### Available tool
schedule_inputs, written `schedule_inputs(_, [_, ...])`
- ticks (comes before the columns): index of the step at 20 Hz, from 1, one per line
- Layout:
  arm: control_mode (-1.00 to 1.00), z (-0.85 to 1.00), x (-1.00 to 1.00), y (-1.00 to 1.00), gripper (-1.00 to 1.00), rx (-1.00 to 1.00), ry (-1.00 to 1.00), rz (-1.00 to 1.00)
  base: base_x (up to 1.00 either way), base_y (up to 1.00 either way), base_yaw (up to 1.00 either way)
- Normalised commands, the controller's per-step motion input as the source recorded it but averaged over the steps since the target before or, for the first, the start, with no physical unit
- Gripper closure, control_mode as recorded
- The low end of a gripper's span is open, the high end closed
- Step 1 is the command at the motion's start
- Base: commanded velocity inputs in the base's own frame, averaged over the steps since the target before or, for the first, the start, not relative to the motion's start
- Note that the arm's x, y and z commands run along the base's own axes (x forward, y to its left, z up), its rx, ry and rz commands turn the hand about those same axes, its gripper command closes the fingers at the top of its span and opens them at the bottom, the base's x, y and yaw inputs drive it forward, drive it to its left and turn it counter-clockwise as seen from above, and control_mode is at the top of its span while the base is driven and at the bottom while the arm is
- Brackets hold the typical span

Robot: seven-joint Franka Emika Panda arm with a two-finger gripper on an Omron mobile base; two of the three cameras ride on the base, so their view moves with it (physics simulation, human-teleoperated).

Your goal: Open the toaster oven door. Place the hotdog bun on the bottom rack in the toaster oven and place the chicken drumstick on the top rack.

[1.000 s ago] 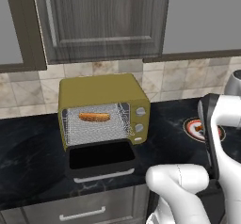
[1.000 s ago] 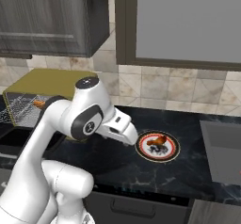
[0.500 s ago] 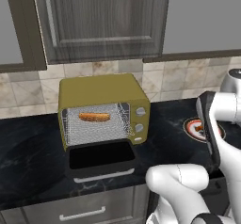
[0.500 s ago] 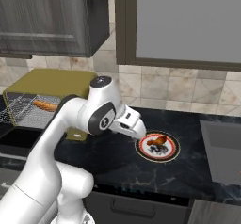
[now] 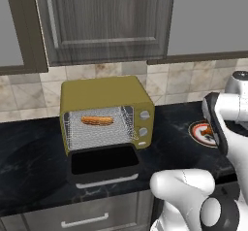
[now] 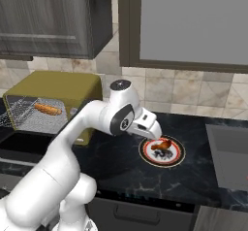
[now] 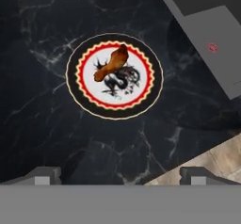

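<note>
The mustard-yellow toaster oven (image 5: 104,96) (image 6: 58,87) stands on the black counter. Its dark glass toaster oven door (image 5: 103,161) hangs folded down in front. Inside, the orange-tan hotdog bun (image 5: 97,120) (image 6: 47,109) lies on a wire rack; I cannot tell which level. The reddish-brown chicken drumstick (image 7: 112,63) (image 6: 161,144) rests on a round red-rimmed plate (image 7: 141,96) (image 6: 175,158) right of the oven. My gripper (image 7: 121,178) (image 6: 155,135) hovers above the plate's near-left edge, open, its fingertips (image 7: 43,175) wide apart with nothing between them.
A grey sink is set into the counter just right of the plate. Dark wall cabinets (image 5: 106,21) hang above the oven, and the tiled backsplash (image 6: 193,91) runs behind. My white arm hides part of the plate in the left base view.
The arm has swung right, away from the oven, bringing the hand over the plate with the drumstick. The oven, bun and plate have stayed put.
</note>
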Motion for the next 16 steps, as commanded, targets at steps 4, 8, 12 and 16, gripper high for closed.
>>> schedule_inputs(4, [-1.00,-0.35,0.43,-0.06,-1.00,0.00,0.00,-0.18,0.00,0.00,0.00])
schedule_inputs(8, [-1.00,-0.32,0.35,-0.18,-1.00,0.02,0.00,-0.20,0.00,0.00,0.00])
schedule_inputs(12, [-1.00,-0.34,0.33,-0.25,-1.00,0.05,0.00,-0.14,0.00,0.00,0.00])
schedule_inputs(16, [-1.00,-0.31,0.37,-0.24,-1.00,0.12,0.04,-0.09,0.00,0.00,0.00])
